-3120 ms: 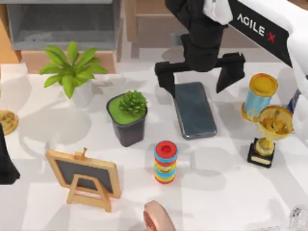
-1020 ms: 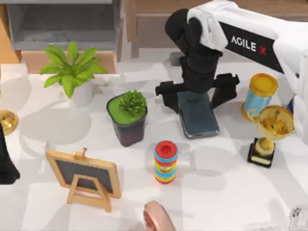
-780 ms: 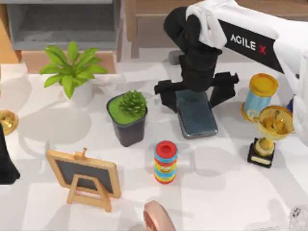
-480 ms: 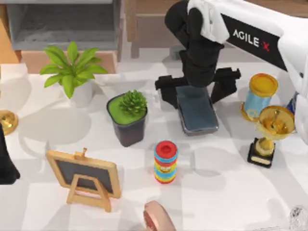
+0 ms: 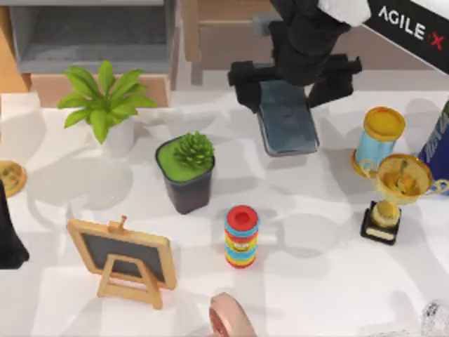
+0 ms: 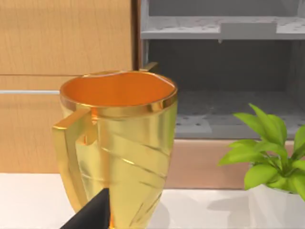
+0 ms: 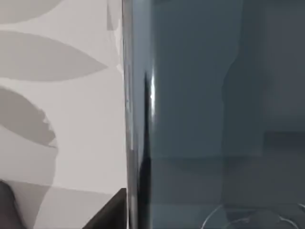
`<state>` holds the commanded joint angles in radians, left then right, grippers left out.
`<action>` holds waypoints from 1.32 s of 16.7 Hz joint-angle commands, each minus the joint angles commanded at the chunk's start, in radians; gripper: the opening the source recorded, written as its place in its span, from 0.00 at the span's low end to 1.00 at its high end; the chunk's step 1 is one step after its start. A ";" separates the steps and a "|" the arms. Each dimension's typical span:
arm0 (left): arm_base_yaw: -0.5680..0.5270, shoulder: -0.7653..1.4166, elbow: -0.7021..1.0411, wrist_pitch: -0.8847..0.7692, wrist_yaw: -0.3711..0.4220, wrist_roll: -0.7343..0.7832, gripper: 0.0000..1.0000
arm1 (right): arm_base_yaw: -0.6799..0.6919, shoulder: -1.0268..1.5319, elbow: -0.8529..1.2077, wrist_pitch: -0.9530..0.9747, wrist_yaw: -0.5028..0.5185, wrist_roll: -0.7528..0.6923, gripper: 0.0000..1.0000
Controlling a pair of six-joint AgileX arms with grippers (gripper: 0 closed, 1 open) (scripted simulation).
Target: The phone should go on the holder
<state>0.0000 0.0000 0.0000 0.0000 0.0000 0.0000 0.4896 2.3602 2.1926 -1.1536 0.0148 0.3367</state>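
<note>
A white desk (image 5: 330, 281) carries broad soft grey shadows across its surface. Behind its far edge stands light wooden furniture (image 6: 62, 71) with a grey open shelf compartment (image 5: 84, 35) set into it, empty inside as far as the view shows. A pale wooden ledge (image 6: 205, 160) runs below the compartment. Farther right, more brown wooden panelling (image 5: 217, 28) backs the desk.

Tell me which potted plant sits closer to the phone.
The spiky succulent in the dark pot, near the table's middle; the leafy plant in the white pot stands farther left of the phone.
</note>
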 joint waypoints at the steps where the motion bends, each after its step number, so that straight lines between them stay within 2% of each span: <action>1: 0.000 0.000 0.000 0.000 0.000 0.000 1.00 | -0.014 -0.048 -0.018 0.023 -0.002 -0.012 0.00; 6: 0.000 0.000 0.000 0.000 0.000 0.000 1.00 | -0.164 -0.286 -0.146 0.200 -0.016 -0.098 0.00; 13: 0.000 0.000 0.000 0.000 0.000 0.000 1.00 | -0.529 -0.538 -0.431 0.544 -0.072 -0.279 0.00; 17: 0.000 0.000 0.000 0.000 0.000 0.000 1.00 | -0.751 -0.635 -0.649 0.730 -0.145 -0.391 0.00; 22: 0.000 0.000 0.000 0.000 0.000 0.000 1.00 | -0.994 -0.729 -0.934 0.932 -0.284 -0.517 0.00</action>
<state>0.0000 0.0000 0.0000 0.0000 0.0000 0.0000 -0.5042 1.6308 1.2585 -0.2212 -0.2692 -0.1808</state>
